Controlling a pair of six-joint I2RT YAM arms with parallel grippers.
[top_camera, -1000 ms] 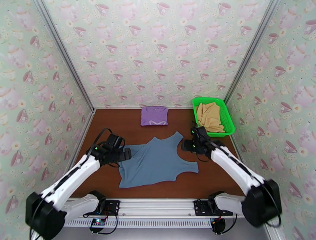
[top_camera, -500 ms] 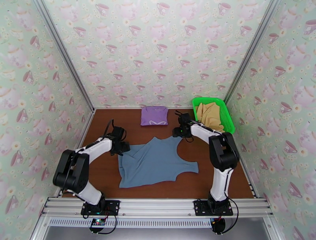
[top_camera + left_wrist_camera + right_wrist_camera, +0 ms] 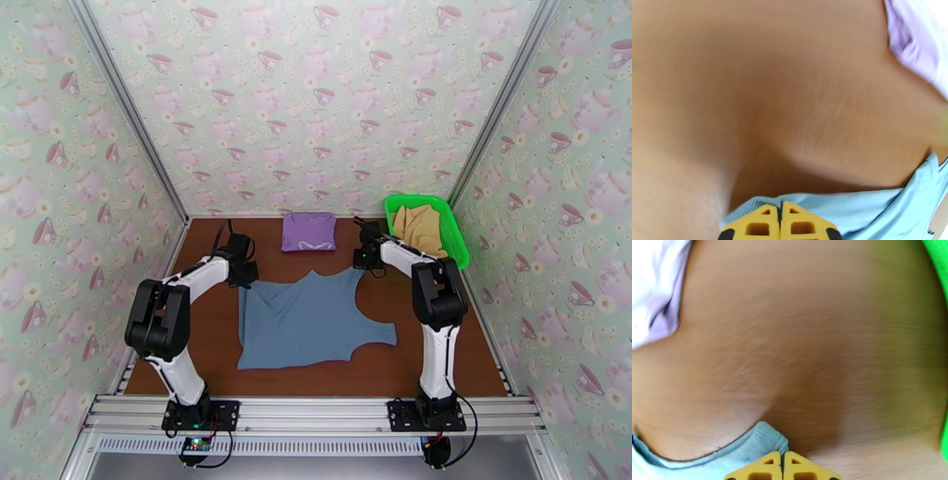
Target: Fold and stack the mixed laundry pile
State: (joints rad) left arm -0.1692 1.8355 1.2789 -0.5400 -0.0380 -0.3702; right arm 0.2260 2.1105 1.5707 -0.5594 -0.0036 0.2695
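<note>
left gripper (image 3: 780, 215) and right gripper (image 3: 782, 463) have been drawn toward the far wall (image 3: 316, 118), each clamped on a far corner of the slate blue-grey garment (image 3: 308, 324), which is spread unfolded at the middle of the table (image 3: 458, 355). its long axis is laid crosswise, hem left, neck right. the lilac garment (image 3: 308, 230) is already folded; the tan-yellow garment (image 3: 419, 229) is left in the green basket (image 3: 415, 198).

teacup-patterned walls (image 3: 316, 95) enclose a brown wooden table (image 3: 442, 355).

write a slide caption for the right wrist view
Right gripper shut on an edge of the blue-grey garment, lilac garment beyond.
</note>
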